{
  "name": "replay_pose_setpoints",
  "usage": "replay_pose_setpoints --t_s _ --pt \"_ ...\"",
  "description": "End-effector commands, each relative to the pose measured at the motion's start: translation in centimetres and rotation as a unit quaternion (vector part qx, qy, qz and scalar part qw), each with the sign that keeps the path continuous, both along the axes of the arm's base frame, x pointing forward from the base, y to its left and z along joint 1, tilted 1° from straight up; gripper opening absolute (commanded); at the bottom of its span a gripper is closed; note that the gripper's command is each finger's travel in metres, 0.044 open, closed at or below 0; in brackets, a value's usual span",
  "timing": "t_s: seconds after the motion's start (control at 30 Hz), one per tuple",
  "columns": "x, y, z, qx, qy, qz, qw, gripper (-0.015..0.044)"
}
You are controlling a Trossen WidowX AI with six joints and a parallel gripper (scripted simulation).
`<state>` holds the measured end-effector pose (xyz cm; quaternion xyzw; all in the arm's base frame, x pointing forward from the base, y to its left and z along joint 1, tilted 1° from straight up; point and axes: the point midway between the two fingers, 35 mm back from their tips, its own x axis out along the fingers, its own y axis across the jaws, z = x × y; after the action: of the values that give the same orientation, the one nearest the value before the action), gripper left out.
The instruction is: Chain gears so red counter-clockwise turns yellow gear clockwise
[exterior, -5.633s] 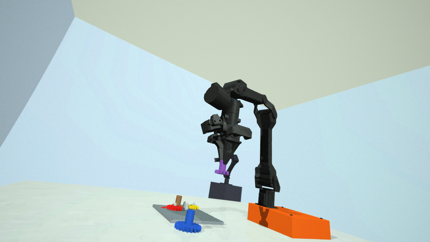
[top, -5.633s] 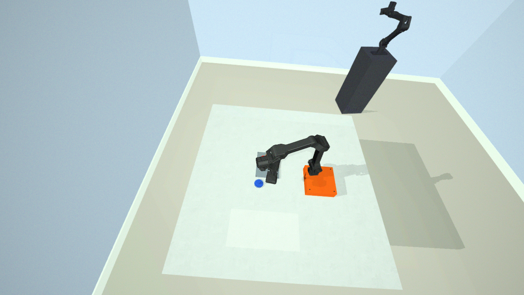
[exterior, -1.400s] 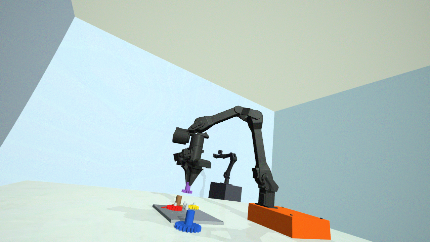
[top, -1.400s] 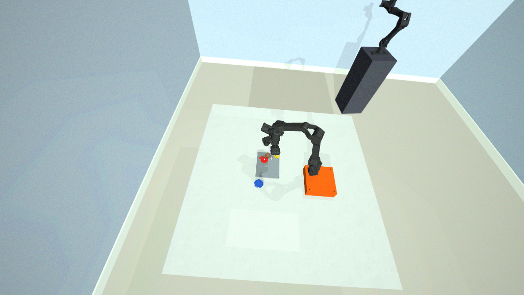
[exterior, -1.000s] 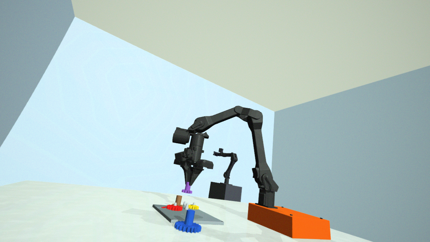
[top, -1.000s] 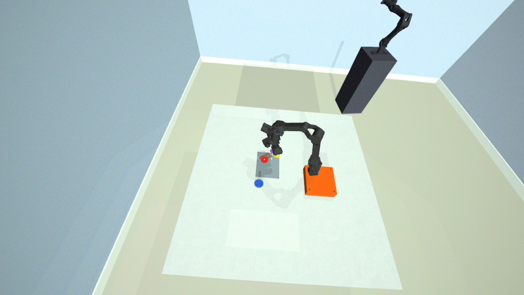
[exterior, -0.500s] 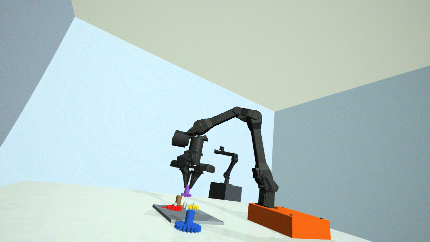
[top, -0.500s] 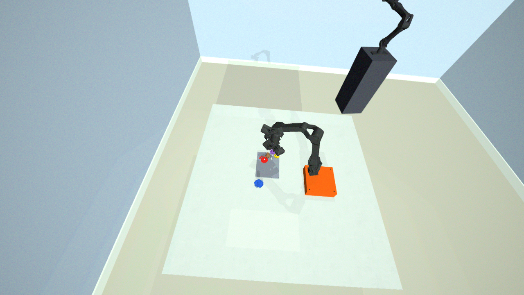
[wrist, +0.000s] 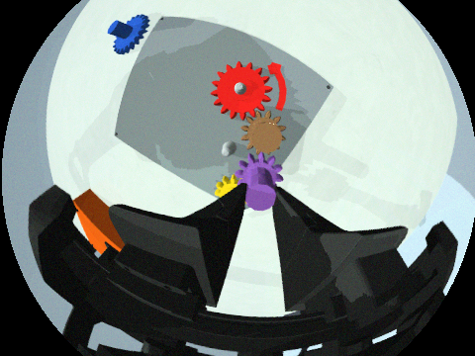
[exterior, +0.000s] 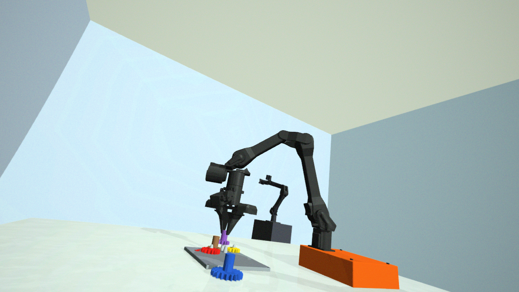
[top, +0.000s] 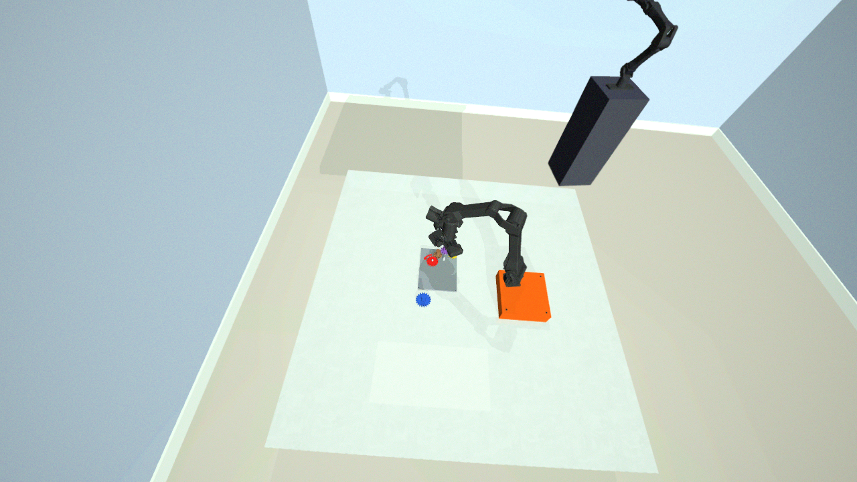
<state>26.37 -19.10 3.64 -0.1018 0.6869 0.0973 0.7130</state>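
My gripper (exterior: pixel 224 232) (wrist: pixel 260 190) is shut on the stem of the purple gear (top: pixel 444 252) (exterior: pixel 224 242) (wrist: pixel 260 170). The gear is upright, low over the far part of the grey board (top: pixel 437 278) (exterior: pixel 250 262) (wrist: pixel 173 89), beside the brown gear (top: pixel 438 254) (exterior: pixel 215 241) (wrist: pixel 264 135) and the yellow gear (top: pixel 454 257) (exterior: pixel 233 250) (wrist: pixel 227 187). The red gear (top: pixel 428 262) (exterior: pixel 210 250) (wrist: pixel 228 96) is next to the brown one. A bare peg (exterior: pixel 225 249) (wrist: pixel 228 145) stands nearby. Whether the purple gear touches a peg is unclear. The blue gear (top: pixel 422 299) (exterior: pixel 228 262) (wrist: pixel 138 30) stands off the board. The white arrow is hidden.
The orange base block (top: pixel 524 298) (exterior: pixel 373 270) (wrist: pixel 101 222) carries my arm, right of the board in the top and exterior views. A dark pedestal (top: pixel 602 132) (exterior: pixel 272 230) with another arm stands in the background. The red arrow (wrist: pixel 282 89) lies beside the red gear.
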Motion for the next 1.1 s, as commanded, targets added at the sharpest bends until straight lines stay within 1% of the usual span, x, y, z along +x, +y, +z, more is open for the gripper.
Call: replay_pose_setpoints --t_s 0.0,0.27,0.37,0.57,1.07 --pt "-0.09 0.07 -0.64 0.002 0.002 -0.044 0.999 0.0000" --pt "-0.14 0.02 -1.01 0.005 0.002 -0.148 0.989 0.0000" --pt "-0.10 0.00 -1.08 0.005 0.002 -0.145 0.989 0.0000" --pt "-0.04 0.05 -1.10 0.003 0.002 -0.092 0.996 0.0000" --pt "-0.11 -0.02 -1.40 -0.003 0.002 0.096 0.995 0.0000"
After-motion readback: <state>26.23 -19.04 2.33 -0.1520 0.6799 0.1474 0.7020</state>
